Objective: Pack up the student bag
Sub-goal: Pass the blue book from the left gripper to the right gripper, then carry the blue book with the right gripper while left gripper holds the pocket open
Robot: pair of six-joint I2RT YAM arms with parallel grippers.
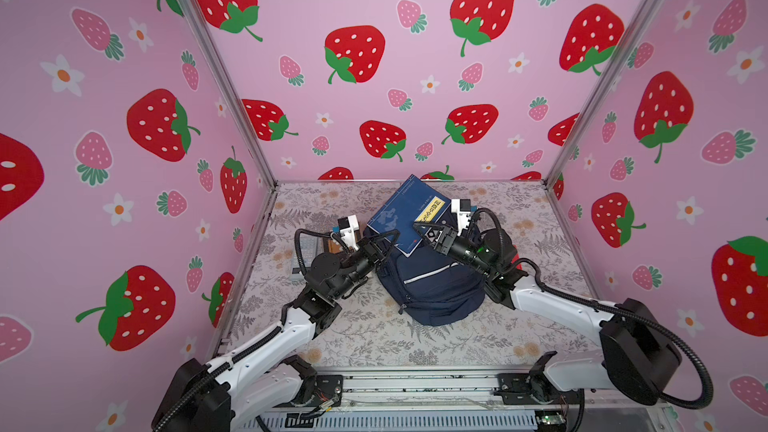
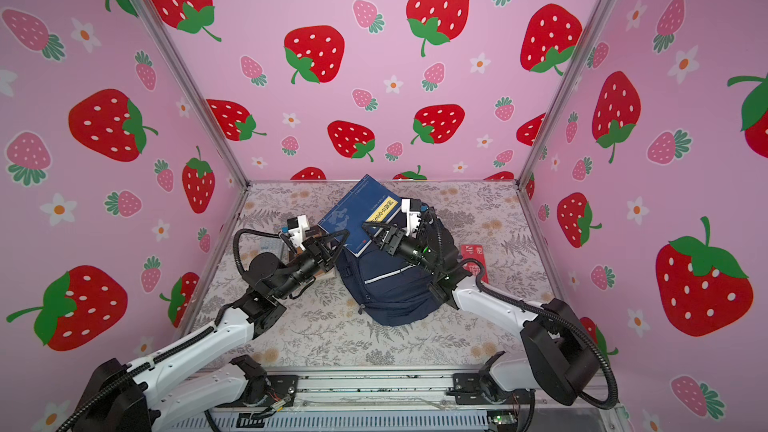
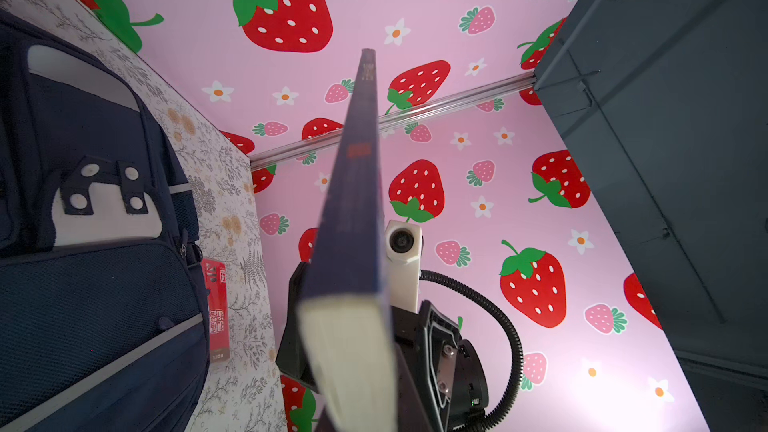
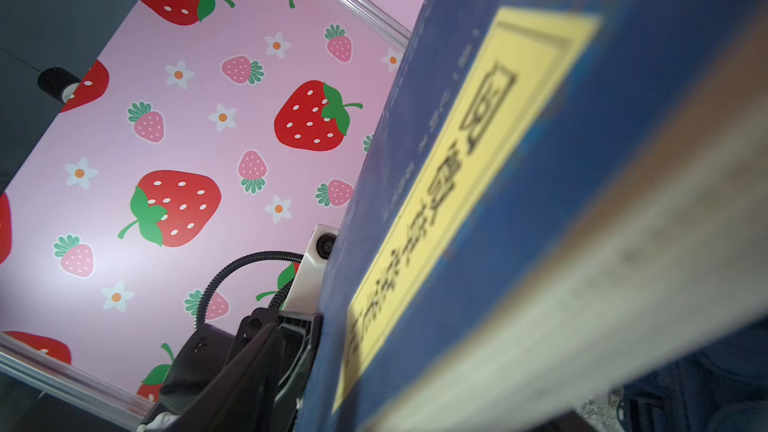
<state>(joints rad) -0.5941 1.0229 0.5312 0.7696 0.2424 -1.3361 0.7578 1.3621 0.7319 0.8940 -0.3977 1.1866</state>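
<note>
Step in hand: book insertion. The large navy-blue fabric student bag (image 1: 432, 288) lies flat mid-bench on the floral-patterned bench (image 1: 374, 338), its top end toward the far edge and its bottom toward the near edge. A thin dark-blue softcover book with a yellow title label (image 1: 405, 214) is held tilted above the bag's top end, clear of the bench. The left gripper (image 1: 392, 236) is clamped on the book's lower left corner, and the left wrist view shows the book edge-on running out from the jaws. The right gripper (image 1: 424, 231) has its jaws spread either side of the book's lower right edge. Whether the pads press the cover, cannot tell. A flat red packet (image 2: 473, 259) lies just beside the bag, toward the right edge. Items under the left arm are too hidden to name. The bag's main opening is hidden behind the book, so open or zipped cannot be told. Next move likely calls for the right gripper to secure or steady the book, then lower its bottom edge into the top opening without snagging fabric.
</note>
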